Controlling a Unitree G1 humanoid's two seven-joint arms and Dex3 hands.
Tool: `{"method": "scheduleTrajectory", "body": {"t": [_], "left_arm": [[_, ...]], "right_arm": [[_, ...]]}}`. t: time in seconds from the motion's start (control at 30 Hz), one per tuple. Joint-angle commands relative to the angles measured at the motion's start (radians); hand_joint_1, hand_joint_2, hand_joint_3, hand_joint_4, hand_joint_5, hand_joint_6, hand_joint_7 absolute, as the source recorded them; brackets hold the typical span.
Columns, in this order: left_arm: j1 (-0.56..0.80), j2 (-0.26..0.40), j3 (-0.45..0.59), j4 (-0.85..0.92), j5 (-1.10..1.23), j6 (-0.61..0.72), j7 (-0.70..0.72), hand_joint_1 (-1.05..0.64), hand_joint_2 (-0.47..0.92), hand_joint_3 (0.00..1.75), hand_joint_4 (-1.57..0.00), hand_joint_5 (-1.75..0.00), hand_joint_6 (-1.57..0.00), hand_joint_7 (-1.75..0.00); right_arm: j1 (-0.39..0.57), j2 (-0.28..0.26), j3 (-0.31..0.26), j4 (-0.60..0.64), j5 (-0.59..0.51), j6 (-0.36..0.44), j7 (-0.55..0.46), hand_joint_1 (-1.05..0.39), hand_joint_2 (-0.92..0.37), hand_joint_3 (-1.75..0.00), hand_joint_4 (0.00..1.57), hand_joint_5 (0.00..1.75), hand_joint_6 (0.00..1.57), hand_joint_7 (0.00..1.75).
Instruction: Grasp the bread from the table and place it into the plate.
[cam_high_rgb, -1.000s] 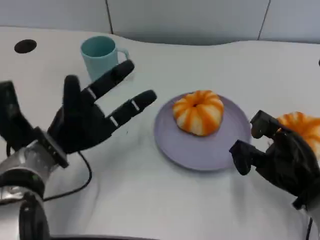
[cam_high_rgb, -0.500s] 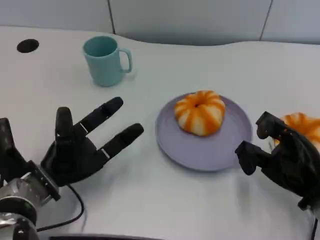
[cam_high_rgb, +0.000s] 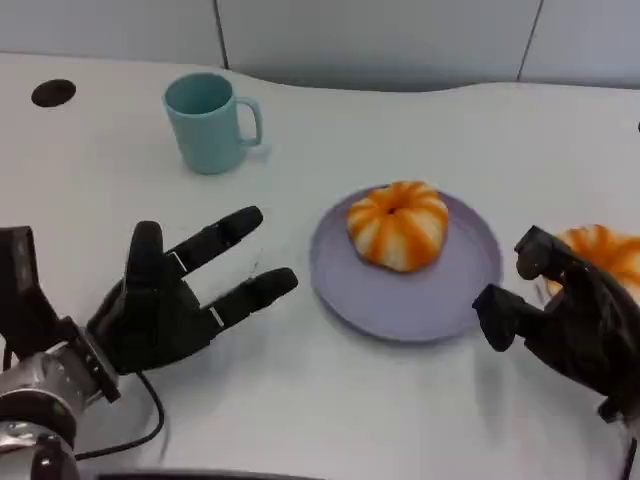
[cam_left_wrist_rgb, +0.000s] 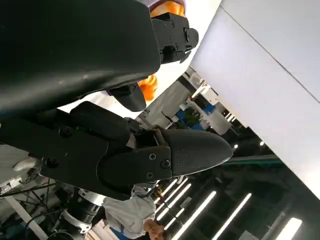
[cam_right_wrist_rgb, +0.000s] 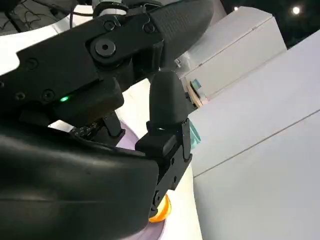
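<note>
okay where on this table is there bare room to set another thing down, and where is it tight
Bare table lies along the near edge, between the left hand and the right hand. More lies between the teal mug and the purple plate, and across the far side behind the plate. It is tight at the right: the right hand sits between the plate and the second bread.

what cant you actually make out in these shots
- Second bread, head view: partly hidden behind the right hand and cut by the picture's edge; whether the hand touches it is unclear.
- Plate, right wrist view: mostly hidden by the hand's own shell.
- Mug, head view: its contents can't be seen.
- Left hand: palm side hidden.
</note>
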Motion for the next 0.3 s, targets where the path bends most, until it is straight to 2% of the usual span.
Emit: {"method": "scheduleTrajectory", "body": {"t": [0.03, 0.17, 0.27, 0.3], "left_arm": [[-0.01, 0.015, 0.003, 0.009, 0.01, -0.005, -0.023, -0.99, 0.92, 0.6, -0.21, -0.92, -0.34, -0.07], [-0.011, 0.016, 0.006, 0.012, 0.007, 0.002, -0.025, -0.99, 0.92, 0.6, -0.21, -0.93, -0.38, -0.08], [-0.01, 0.016, 0.007, 0.011, 0.006, 0.002, -0.018, -0.99, 0.92, 0.6, -0.21, -0.94, -0.49, -0.14], [-0.009, 0.016, 0.007, 0.009, 0.007, -0.003, -0.012, -0.99, 0.92, 0.59, -0.24, -0.95, -0.5, -0.76]], "right_arm": [[-0.012, -0.016, -0.009, 0.008, 0.002, -0.005, 0.009, -0.36, -0.88, 0.0, 0.84, 1.75, 0.6, 1.75], [-0.013, -0.017, -0.011, 0.011, 0.008, 0.001, 0.016, -0.34, -0.88, 0.0, 0.83, 1.75, 0.6, 1.75], [-0.011, -0.016, -0.012, 0.01, 0.009, 0.002, 0.017, -0.34, -0.88, 0.0, 0.83, 1.75, 0.6, 1.75], [-0.011, -0.016, -0.013, 0.009, 0.008, 0.003, 0.016, -0.34, -0.88, 0.0, 0.83, 1.75, 0.6, 1.75]]}}
